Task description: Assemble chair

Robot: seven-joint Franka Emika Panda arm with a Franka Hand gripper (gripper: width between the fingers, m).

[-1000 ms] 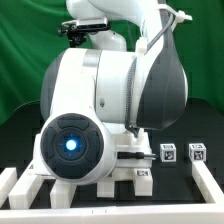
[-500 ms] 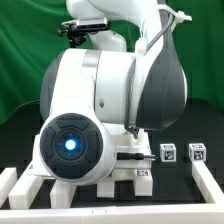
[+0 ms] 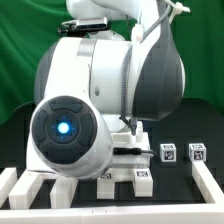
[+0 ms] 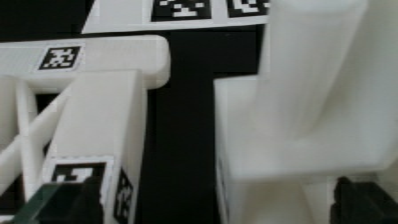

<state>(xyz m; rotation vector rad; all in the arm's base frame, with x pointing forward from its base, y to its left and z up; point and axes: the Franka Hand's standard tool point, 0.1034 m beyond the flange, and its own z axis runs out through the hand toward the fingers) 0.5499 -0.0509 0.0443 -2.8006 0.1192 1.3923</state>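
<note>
In the wrist view a white chair frame part [image 4: 98,95] with crossed bars and black-and-white tags lies on the black table. Beside it, across a dark gap, stands a thick white chair slab [image 4: 302,120]. My gripper [image 4: 210,205] is open, its dark fingertips [image 4: 54,205] set wide apart. One fingertip is over the frame's tagged end and the other is at the slab's far side. It holds nothing. In the exterior view the arm's body hides the gripper. Two small tagged cubes [image 3: 169,152] [image 3: 197,153] and a tagged white block [image 3: 143,178] show there.
The large white arm [image 3: 100,110] fills most of the exterior view. Low white rails [image 3: 20,190] run along the table's near edge and another [image 3: 205,185] along the exterior view's right. A green curtain [image 3: 25,60] hangs behind.
The arm's big joint has shifted a little up and to the left in the exterior view. The cubes and the block have not moved.
</note>
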